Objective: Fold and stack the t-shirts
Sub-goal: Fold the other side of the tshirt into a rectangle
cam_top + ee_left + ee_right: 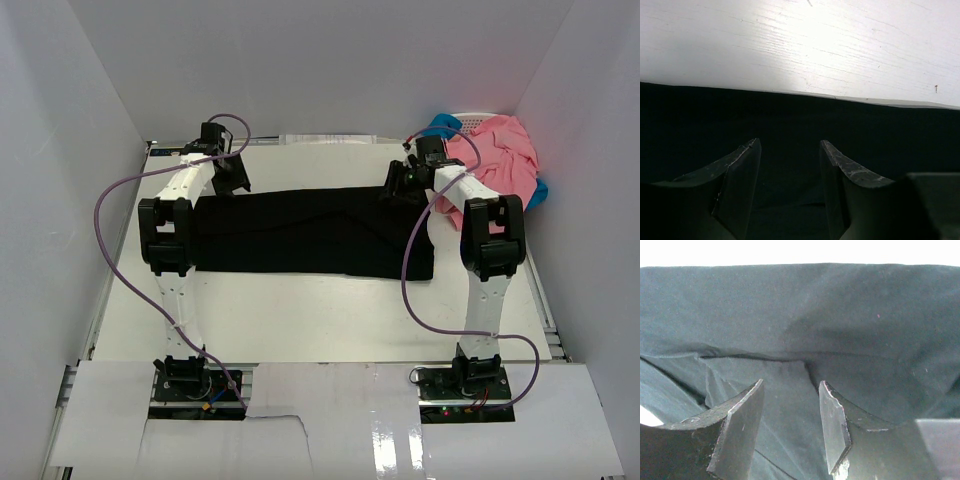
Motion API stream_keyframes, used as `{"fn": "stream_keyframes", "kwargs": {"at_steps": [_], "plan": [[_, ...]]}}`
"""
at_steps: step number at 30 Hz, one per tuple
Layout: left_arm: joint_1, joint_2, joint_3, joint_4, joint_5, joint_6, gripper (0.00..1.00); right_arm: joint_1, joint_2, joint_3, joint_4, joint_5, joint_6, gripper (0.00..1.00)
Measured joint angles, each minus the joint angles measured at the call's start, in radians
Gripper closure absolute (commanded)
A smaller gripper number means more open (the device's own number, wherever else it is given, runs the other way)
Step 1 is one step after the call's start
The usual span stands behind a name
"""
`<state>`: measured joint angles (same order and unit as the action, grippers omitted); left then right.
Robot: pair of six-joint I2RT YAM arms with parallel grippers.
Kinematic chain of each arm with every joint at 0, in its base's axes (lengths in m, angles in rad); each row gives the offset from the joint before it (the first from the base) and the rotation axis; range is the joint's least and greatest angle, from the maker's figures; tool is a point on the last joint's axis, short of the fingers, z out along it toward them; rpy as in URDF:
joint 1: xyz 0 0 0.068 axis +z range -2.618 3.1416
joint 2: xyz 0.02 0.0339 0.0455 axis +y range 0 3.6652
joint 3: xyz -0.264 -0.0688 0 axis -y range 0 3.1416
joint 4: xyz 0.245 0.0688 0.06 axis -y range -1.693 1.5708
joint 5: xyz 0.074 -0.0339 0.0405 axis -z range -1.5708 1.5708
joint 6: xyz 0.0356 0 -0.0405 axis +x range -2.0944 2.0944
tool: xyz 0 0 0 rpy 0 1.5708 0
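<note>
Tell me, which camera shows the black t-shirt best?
Top external: it shows nearly the whole black t-shirt as a long folded band. Left wrist shows only one straight edge; right wrist only creased fabric close up.

black t-shirt [310,235]: I count one
pink t-shirts [500,160]: one heap, number hidden
blue cloth [438,125]: two bits showing
white basket [472,120]: one
my grippers: two, left gripper [790,150], right gripper [790,390]
purple cables [403,272]: two

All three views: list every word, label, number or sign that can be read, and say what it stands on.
None can be read.
The black t-shirt and the pink t-shirts are plain.
The pale strip at the table's far edge is too small and blurred to tell whether it bears print.
</note>
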<state>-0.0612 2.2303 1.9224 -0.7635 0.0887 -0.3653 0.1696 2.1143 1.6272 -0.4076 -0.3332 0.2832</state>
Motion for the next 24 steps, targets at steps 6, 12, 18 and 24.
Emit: {"fn": "stream_keyframes", "kwargs": {"at_steps": [6, 12, 18, 24], "plan": [[0.0, 0.0, -0.009, 0.0, -0.003, 0.003, 0.39, 0.0, 0.063, 0.042, 0.009, -0.026, -0.003, 0.51], [0.0, 0.0, -0.018, -0.004, -0.004, 0.005, 0.39, 0.001, 0.08, 0.045, 0.008, -0.038, -0.004, 0.67], [-0.001, 0.0, -0.018, -0.004, -0.003, 0.006, 0.39, 0.001, 0.08, 0.045, 0.008, -0.047, -0.005, 0.92], [-0.002, -0.002, -0.037, -0.005, -0.003, 0.006, 0.39, 0.001, 0.08, 0.045, 0.008, -0.067, -0.003, 0.92]]}}
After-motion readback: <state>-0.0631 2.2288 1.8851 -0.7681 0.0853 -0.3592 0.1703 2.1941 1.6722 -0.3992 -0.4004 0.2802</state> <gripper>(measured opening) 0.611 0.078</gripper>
